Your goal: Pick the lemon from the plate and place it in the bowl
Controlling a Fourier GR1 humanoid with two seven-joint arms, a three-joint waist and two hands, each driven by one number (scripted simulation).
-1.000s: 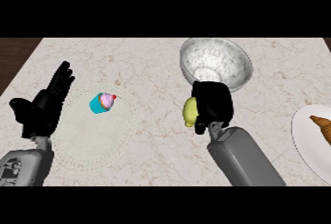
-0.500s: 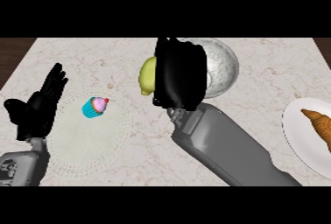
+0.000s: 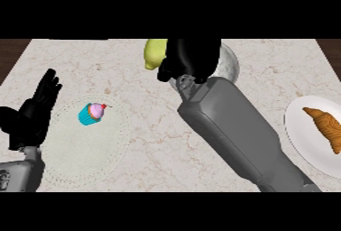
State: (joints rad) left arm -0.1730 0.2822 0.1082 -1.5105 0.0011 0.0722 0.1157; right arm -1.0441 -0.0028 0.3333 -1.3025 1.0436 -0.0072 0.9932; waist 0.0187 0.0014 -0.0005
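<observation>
Right hand, fingers curled around the lemon, holds it raised beside the bowl, apparently to drop it in; left hand rests open.

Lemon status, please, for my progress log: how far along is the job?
Done: the lemon is off the plate, where only a croissant remains. In hand: the right robot hand holds it beside the bowl. Left: move it over the bowl and release. The left robot hand rests open.
</observation>
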